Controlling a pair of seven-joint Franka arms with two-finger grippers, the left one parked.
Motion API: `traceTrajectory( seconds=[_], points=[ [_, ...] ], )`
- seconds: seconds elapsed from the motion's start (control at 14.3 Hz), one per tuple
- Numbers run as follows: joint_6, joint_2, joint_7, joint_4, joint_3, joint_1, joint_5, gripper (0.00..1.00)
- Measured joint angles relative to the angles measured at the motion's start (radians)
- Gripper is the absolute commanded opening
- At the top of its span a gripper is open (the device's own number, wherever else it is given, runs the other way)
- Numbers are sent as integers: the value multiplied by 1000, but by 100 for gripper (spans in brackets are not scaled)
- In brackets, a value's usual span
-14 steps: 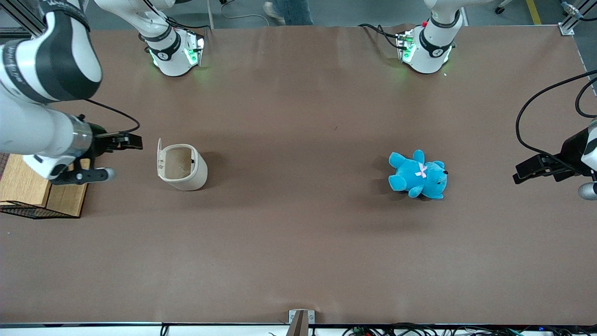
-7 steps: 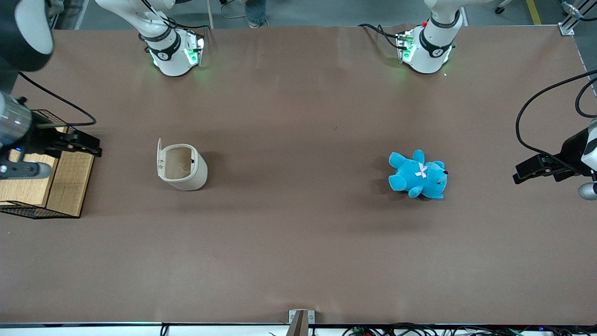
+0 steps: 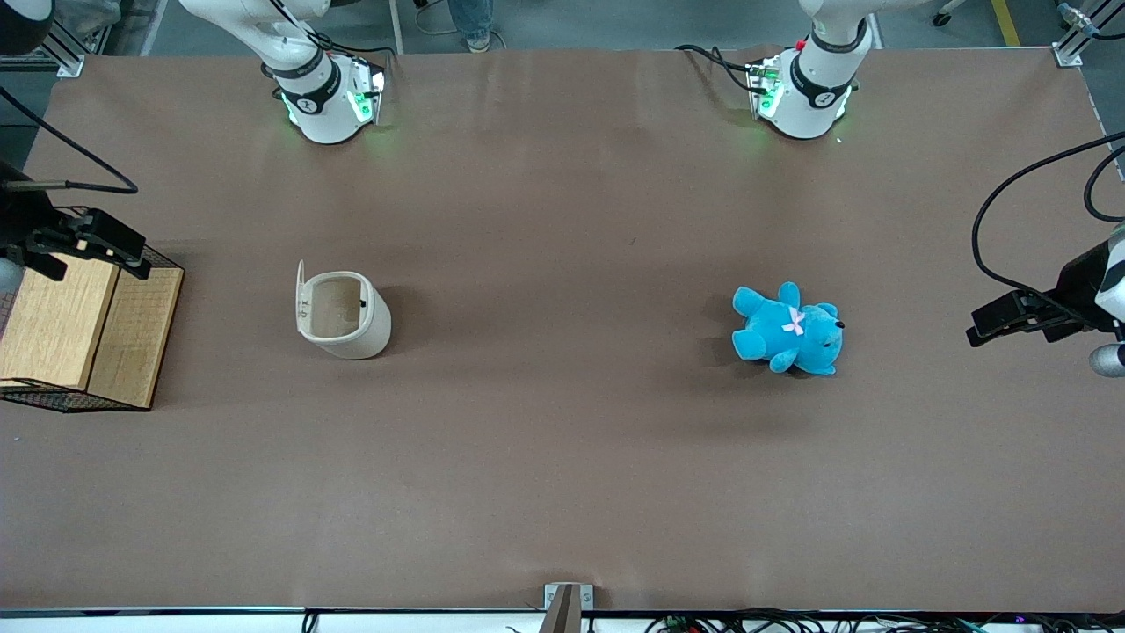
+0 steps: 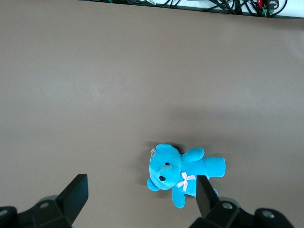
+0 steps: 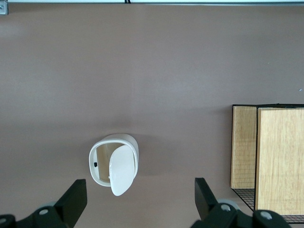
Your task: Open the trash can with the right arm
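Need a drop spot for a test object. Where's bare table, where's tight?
Widest bare brown table lies between the cream-white plastic trash can, lid up, and the blue plush teddy bear, and all along the strip nearest the front camera. Tight only at the working arm's end: the open black two-finger gripper hangs over the wire-mesh basket of wooden blocks.

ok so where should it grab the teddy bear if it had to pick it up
Judging by its pose, across the teddy bear's body from above: it lies flat and clear of other things. The gripper hangs open above the wire basket, away from the open trash can.
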Motion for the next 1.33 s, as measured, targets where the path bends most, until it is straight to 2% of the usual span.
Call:
traceTrajectory(
  seconds=[0.21,0.7,0.98,1.33],
  points=[
    [0,-6,0,-25,-41,37,1,100],
    [65,-121,-2,-185,-52,37,1,100],
    [60,-138,-84,-202,-64,19,1,100],
    [58,-138,-92,-213,-61,13,1,100]
  ],
)
